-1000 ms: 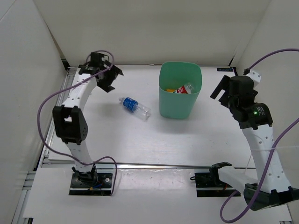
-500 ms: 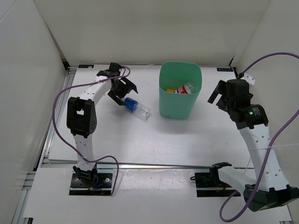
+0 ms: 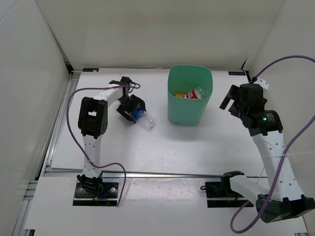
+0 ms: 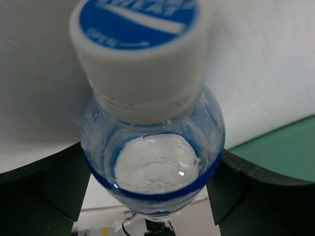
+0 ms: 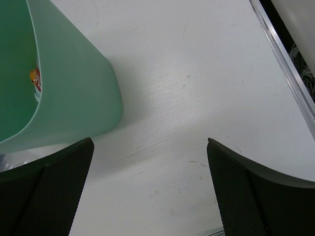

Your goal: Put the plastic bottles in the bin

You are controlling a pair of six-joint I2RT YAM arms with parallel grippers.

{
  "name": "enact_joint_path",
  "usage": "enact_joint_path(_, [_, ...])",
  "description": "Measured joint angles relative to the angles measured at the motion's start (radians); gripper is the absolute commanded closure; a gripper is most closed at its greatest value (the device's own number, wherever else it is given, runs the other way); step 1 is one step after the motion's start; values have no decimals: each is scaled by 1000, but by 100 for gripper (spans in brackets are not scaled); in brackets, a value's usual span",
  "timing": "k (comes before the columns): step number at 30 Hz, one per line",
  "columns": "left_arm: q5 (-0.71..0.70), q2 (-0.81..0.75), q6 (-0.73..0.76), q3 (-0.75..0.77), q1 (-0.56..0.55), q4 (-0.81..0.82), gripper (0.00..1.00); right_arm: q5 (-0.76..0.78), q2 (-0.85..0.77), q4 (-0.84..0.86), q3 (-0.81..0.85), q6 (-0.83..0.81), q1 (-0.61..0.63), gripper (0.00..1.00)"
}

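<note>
L end effector (image 3: 132, 109) is sitting low on the worktop (image 3: 197, 142), fingers spread wide and straddling the blue-label bottle (image 3: 145, 118); no pinch evident. Bottle is lying on its side left of the mint-green bin (image 3: 188, 112), near but apart, white cap facing the wrist cam. R end effector (image 3: 230, 98) is hanging right of the bin, fingers also spread, holding nothing. Red-label bottle (image 3: 196, 93) and orange bottle (image 3: 179, 94) are lying inside the bin.
</note>
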Motion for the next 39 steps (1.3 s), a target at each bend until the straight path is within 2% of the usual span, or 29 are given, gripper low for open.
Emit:
enact_joint_path(1, [12,5,0,0,1,-8,11,0,0,0,-1,-3,0,1])
enact_joint_path(2, [14,5,3,0,0,-11,22,0,0,0,-3,-6,0,1])
enact_joint_path(5, [29,5,14,0,0,-7,42,0,0,0,-5,-15,0,1])
enact_joint_path(6, [31,4,21,3,1,-9,59,0,0,0,-5,-16,0,1])
enact_joint_path(8, [28,4,22,17,1,-13,69,0,0,0,-5,-18,0,1])
enact_joint_path(9, [24,3,20,34,1,-23,71,0,2,0,-5,-19,0,1])
enact_joint_path(12, [-4,-5,10,134,1,-42,69,-1,10,1,-5,-19,0,1])
enact_joint_path(15, [-37,-24,14,304,1,-26,68,-4,23,1,-5,-19,0,1])
enact_joint_path(18, [-57,-72,20,477,1,61,66,-5,38,2,-4,-20,0,1])
enact_joint_path(22, [-63,-155,23,641,-8,182,59,-2,45,2,-4,-21,0,1])
enact_joint_path(26, [-37,-159,63,817,-56,306,59,13,42,2,-4,-26,0,1])
enact_joint_path(32, [20,-117,168,837,-206,423,59,23,24,2,-4,-34,0,1])
enact_joint_path(34, [24,-89,217,819,-257,429,56,24,17,2,-4,-34,0,1])
enact_joint_path(35, [24,-78,241,804,-282,428,54,24,13,2,-4,-34,0,1])
enact_joint_path(36, [22,-69,274,787,-301,428,45,26,10,2,-4,-34,0,1])
enact_joint_path(37, [20,-64,289,767,-320,426,45,26,8,2,-4,-34,0,1])
enact_joint_path(38, [15,-58,311,749,-336,424,31,27,6,2,-4,-34,0,1])
enact_joint_path(39, [13,-51,328,737,-348,420,24,27,4,2,-4,-34,0,1])
